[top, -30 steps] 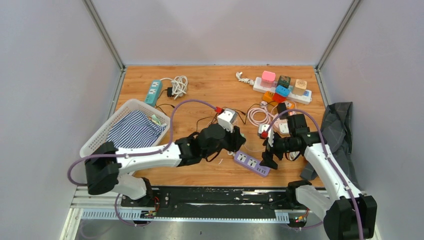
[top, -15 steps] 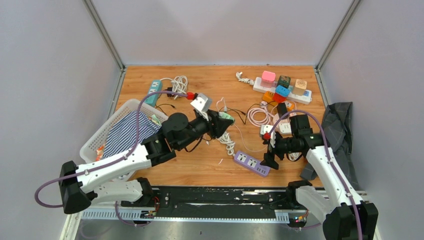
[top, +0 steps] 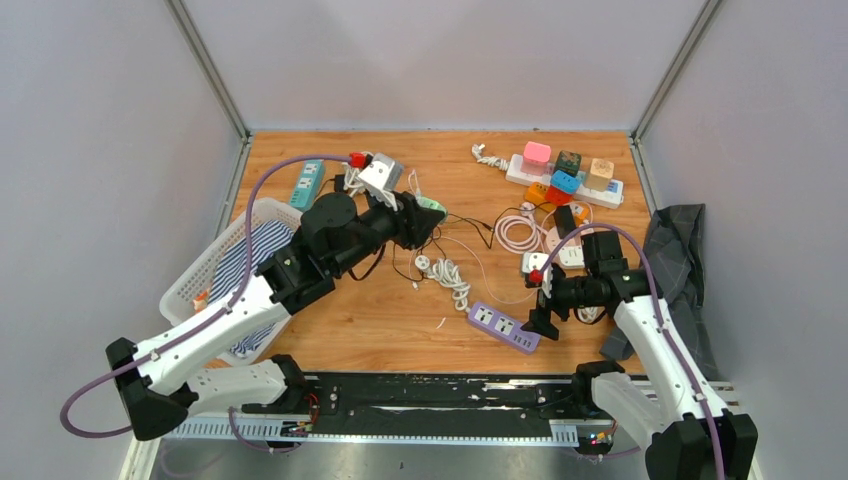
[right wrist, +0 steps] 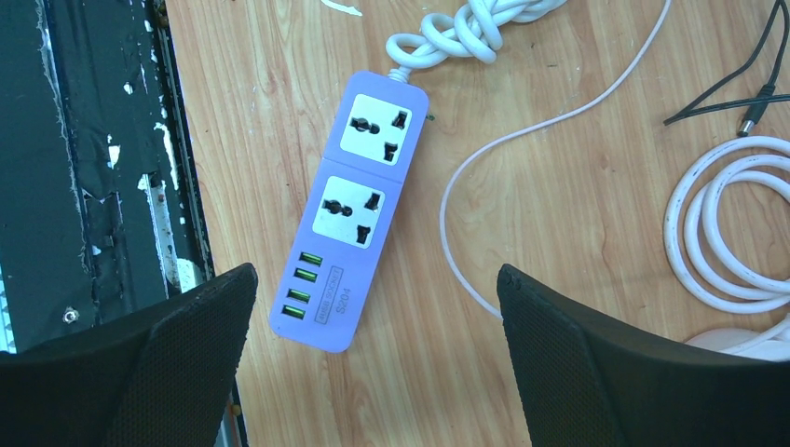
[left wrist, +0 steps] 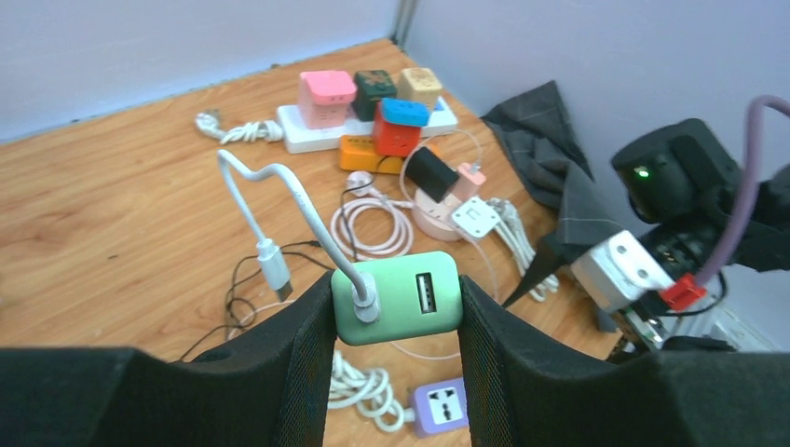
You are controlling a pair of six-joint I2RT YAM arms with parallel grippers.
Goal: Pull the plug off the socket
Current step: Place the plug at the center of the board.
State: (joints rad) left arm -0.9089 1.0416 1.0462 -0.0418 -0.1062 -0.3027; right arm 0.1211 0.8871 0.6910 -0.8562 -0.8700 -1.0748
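Nearest the bases, the purple power strip (right wrist: pixel 359 209) lies flat on the table (right wrist: pixel 270 65), both sockets showing. Its knotted white cord (right wrist: pixel 456 33) leaves at about 10 o'clock. The right gripper (right wrist: pixel 373 279) hangs over the strip's USB end with jaws spread wide, holding nothing and touching nothing. Farther out, at about 10 o'clock from the strip, the green plug (left wrist: pixel 433 298) is up off the table, wedged squarely between the jaws of the left gripper (left wrist: pixel 396 321). They are partly closed and pressed on its two sides. A white cable (left wrist: pixel 279 186) sits in the plug's left USB port.
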